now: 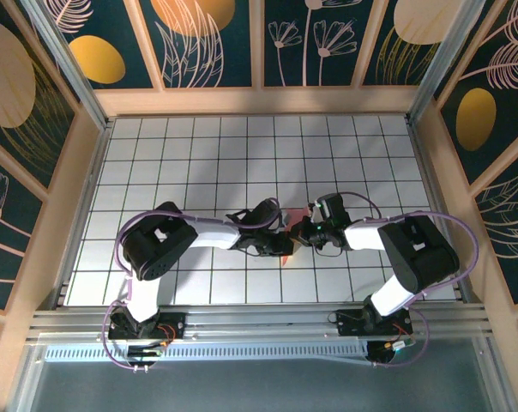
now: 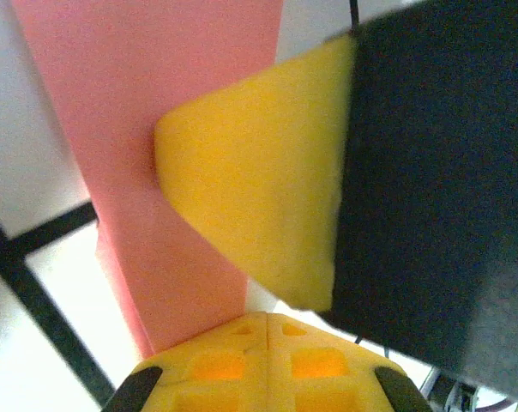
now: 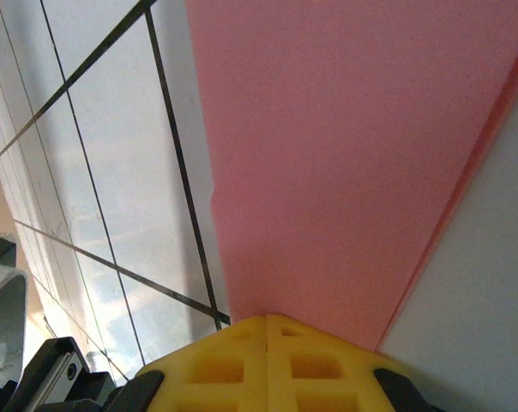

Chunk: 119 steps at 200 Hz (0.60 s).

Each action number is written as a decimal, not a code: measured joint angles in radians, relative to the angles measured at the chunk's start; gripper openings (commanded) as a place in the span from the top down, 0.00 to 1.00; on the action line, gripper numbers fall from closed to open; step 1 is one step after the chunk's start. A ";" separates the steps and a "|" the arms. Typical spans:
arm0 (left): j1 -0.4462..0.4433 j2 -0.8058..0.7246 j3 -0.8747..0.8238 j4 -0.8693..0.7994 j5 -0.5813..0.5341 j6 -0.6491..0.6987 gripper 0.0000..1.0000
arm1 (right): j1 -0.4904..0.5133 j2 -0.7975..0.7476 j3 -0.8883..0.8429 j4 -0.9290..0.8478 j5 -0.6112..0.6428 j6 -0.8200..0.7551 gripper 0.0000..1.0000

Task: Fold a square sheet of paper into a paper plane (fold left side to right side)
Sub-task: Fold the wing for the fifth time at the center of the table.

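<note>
Left gripper (image 2: 268,322) and right gripper (image 3: 268,319), both pressed shut, meet at the folded paper (image 3: 353,154), which runs near-to-far.

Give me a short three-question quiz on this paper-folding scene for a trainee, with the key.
1. True or false: the right gripper is shut, with the salmon-pink paper reaching its tips.
2. Pick one: the paper lies on A) a white grid-tiled table, B) a wooden tray, C) a green mat.
3. Short answer: in the top view, is the left gripper far from the right gripper or close to it?

Key
1. True.
2. A.
3. Close to it. The two meet near the middle of the table, at the paper.
</note>
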<state>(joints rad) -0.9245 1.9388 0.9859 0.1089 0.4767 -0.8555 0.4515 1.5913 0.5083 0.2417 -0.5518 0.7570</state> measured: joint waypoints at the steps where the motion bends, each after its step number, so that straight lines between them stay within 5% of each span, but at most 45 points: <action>1: 0.000 -0.001 -0.001 0.000 0.000 0.000 1.00 | 0.000 0.000 0.000 0.000 0.000 0.000 1.00; 119: -0.040 -0.085 -0.114 0.021 -0.006 -0.022 1.00 | 0.002 0.005 0.002 -0.009 -0.023 0.000 1.00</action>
<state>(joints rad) -0.9649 1.8538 0.8722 0.1295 0.4706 -0.8772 0.4538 1.5963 0.5102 0.2325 -0.5743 0.7570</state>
